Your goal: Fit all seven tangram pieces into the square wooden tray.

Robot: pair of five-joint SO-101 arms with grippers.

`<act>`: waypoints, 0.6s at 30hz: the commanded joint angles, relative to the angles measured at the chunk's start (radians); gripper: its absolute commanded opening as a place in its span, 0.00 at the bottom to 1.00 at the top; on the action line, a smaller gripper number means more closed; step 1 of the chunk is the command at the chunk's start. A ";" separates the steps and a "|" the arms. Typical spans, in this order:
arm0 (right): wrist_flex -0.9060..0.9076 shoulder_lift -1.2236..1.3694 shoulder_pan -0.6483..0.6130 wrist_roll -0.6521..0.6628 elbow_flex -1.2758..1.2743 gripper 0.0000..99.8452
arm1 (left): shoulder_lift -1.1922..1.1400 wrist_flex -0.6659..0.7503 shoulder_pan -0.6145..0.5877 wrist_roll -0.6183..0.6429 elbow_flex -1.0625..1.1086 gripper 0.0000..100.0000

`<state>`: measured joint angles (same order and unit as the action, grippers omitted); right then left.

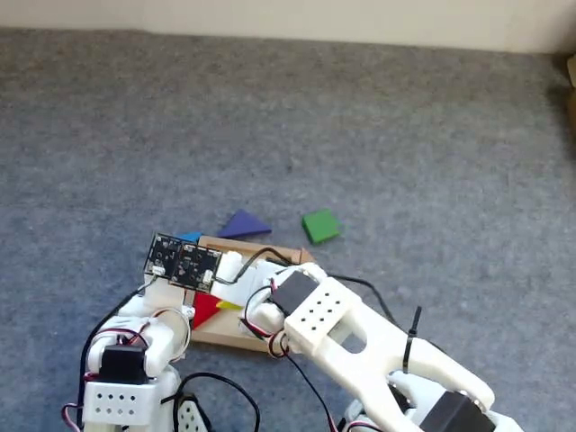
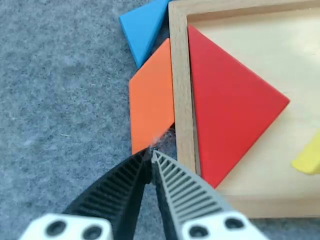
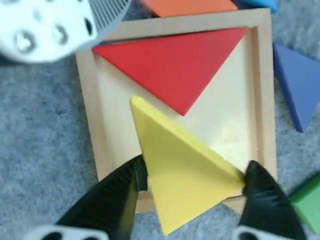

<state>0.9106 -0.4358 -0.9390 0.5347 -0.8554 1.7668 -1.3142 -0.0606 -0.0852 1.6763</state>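
The square wooden tray (image 3: 90, 125) holds a big red triangle (image 3: 175, 60) along one side. My right gripper (image 3: 195, 177) is opening around a large yellow triangle (image 3: 185, 170), one finger on each slanted edge; the piece hangs over the tray floor and sticks out past the near rim. My left gripper (image 2: 151, 156) is shut, its tips at the corner of an orange parallelogram (image 2: 151, 100) that lies outside against the tray rim (image 2: 180, 100). A light blue triangle (image 2: 145, 25) touches the parallelogram's far end. A dark blue triangle (image 1: 243, 225) and a green square (image 1: 320, 226) lie on the carpet beyond the tray.
Grey carpet (image 1: 360, 135) stretches wide and open behind the pieces. Both arms crowd over the tray (image 1: 292, 256), the right arm's camera board (image 1: 184, 261) covering its left part. Cables (image 1: 216, 382) loop near the arm bases.
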 commanded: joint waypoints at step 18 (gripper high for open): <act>0.114 -0.061 0.133 -0.011 0.070 0.21 | 0.048 -0.005 -0.010 -0.006 0.021 0.01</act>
<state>1.0180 -0.4511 -0.8669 0.5301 -0.8554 1.7668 -1.3142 -0.0606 -0.0852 1.6763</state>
